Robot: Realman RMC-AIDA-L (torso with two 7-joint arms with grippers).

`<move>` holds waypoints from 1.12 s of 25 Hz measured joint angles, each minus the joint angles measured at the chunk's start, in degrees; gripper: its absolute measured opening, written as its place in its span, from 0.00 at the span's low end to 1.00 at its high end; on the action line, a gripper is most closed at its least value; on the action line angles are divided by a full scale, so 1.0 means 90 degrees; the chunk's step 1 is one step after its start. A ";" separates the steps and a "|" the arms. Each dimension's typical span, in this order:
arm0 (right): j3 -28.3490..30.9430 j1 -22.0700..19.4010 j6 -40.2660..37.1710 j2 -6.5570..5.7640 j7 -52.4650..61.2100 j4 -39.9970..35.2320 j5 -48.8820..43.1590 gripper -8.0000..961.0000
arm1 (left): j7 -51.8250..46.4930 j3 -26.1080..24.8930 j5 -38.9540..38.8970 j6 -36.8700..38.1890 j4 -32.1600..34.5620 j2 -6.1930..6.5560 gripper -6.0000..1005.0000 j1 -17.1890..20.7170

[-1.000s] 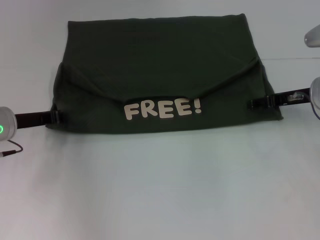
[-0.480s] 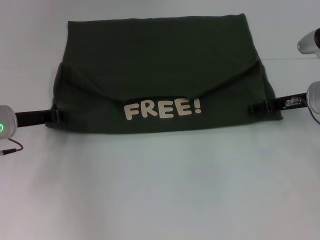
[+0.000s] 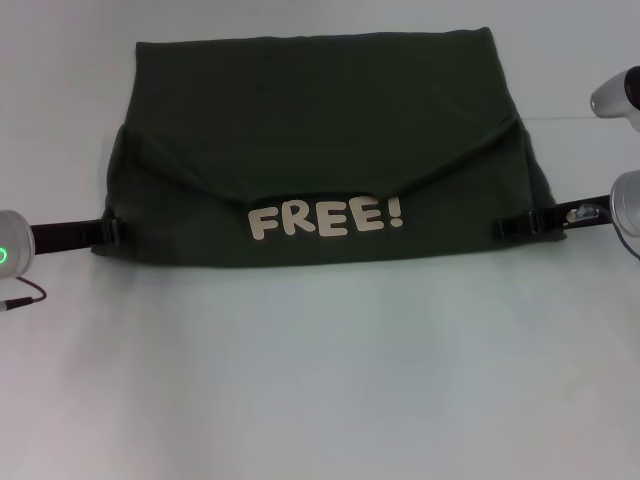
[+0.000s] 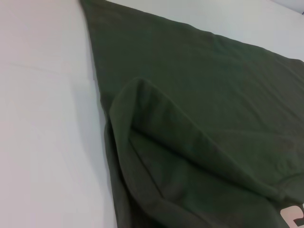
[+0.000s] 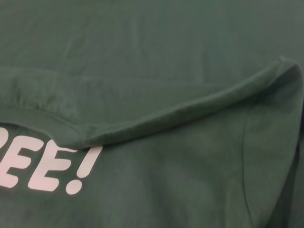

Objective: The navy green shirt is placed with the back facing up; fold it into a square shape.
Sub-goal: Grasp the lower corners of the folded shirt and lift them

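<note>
You see the dark olive-green soft-knit shirt lying partly folded on the white worktop, cream "FREE!" lettering facing up. Your left tool sits at its left edge, your right tool at its right edge; I cannot tell either tool's grip.

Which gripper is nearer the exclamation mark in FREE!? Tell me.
Right. The right gripper lies on the navy green shirt's right edge, near the exclamation mark; the left gripper is at the far left edge.
</note>
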 joint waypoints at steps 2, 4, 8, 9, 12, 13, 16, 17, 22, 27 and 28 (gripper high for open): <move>0.0000 -0.0007 -0.0022 0.0000 -0.0006 0.0000 -0.0001 0.73 | 0.0007 0.0000 0.0000 -0.0001 0.0000 0.0000 0.05 0.0000; 0.0000 -0.0018 -0.0041 0.0000 -0.0008 0.0000 -0.0002 0.73 | 0.0013 0.0000 0.0000 -0.0004 0.0000 0.0000 0.05 0.0000; 0.0000 -0.0046 -0.0051 -0.0006 -0.0010 0.0000 -0.0002 0.73 | 0.0019 0.0000 0.0000 -0.0010 0.0000 0.0000 0.05 0.0006; 0.0000 -0.0051 -0.0051 -0.0009 -0.0010 0.0000 -0.0002 0.69 | 0.0019 0.0000 0.0000 -0.0010 0.0000 0.0000 0.05 0.0009; 0.0000 -0.0067 -0.0051 -0.0014 -0.0012 0.0000 -0.0001 0.54 | 0.0021 0.0000 0.0000 -0.0011 0.0000 0.0000 0.05 0.0010; 0.0000 -0.0072 -0.0051 -0.0017 -0.0012 0.0000 -0.0002 0.50 | 0.0022 0.0000 0.0000 -0.0011 0.0000 0.0000 0.05 0.0010; 0.0003 -0.0081 -0.0061 -0.0024 -0.0012 0.0000 -0.0002 0.41 | 0.0029 0.0000 0.0000 -0.0011 0.0000 0.0000 0.05 0.0012; 0.0011 -0.0085 -0.0068 -0.0029 -0.0012 0.0000 -0.0001 0.38 | 0.0030 0.0000 0.0000 -0.0010 0.0000 0.0000 0.05 0.0015; 0.0042 -0.0095 -0.0090 -0.0047 -0.0012 0.0000 -0.0001 0.31 | 0.0031 0.0000 0.0000 -0.0010 0.0000 0.0000 0.05 0.0020; 0.0048 -0.0095 -0.0145 -0.0060 -0.0012 -0.0023 -0.0001 0.29 | 0.0033 0.0000 0.0000 -0.0010 0.0000 0.0000 0.05 0.0015; 0.0049 -0.0096 -0.0148 -0.0060 -0.0012 -0.0030 -0.0002 0.29 | 0.0035 0.0000 0.0000 -0.0010 0.0000 0.0000 0.05 0.0014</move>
